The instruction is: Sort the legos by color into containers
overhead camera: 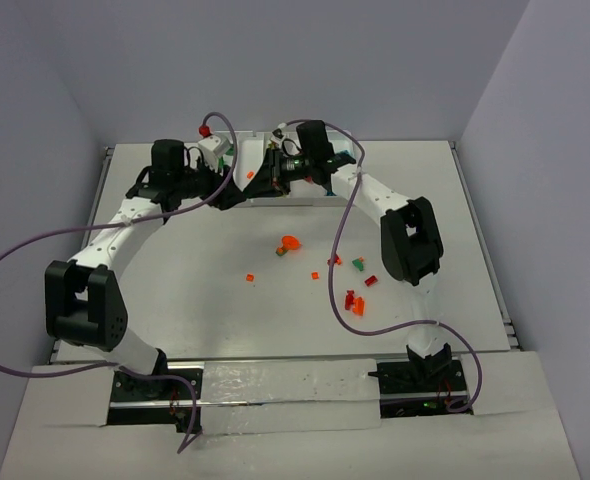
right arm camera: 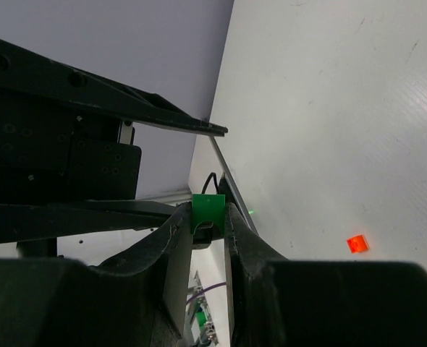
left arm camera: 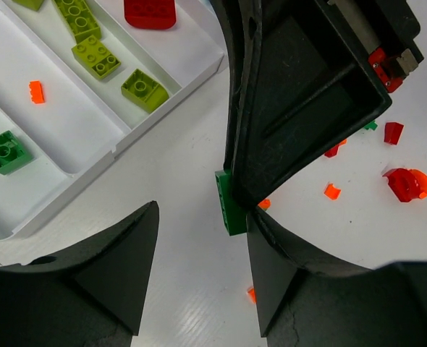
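At the far side of the white table (overhead camera: 205, 300), the left arm (overhead camera: 115, 225) and the right arm (overhead camera: 410, 240) reached inward and met just in front of the white tray (left arm camera: 76, 126).

Tray: the long compartments lay side by side. One held a red brick (left arm camera: 150, 12). The next held four lime green bricks (left arm camera: 94, 54), the next a small orange piece (left arm camera: 36, 92), and the next a second dark green brick (left arm camera: 7, 152).

Right gripper (right arm camera: 208, 220): the fingers were closed on a dark green brick (right arm camera: 208, 207), pinched upright between the fingertips above the table, beside the tray's end wall and outside every compartment.

Left gripper (left arm camera: 203, 217): the fingers stood well apart with the end of the dark green brick between them. The held brick lay just beside the tip of one finger, and contact could not be told.

Loose legos (overhead camera: 353, 302): small orange, red and green pieces lay scattered on the table's middle, well apart from the tray, between the two arms.
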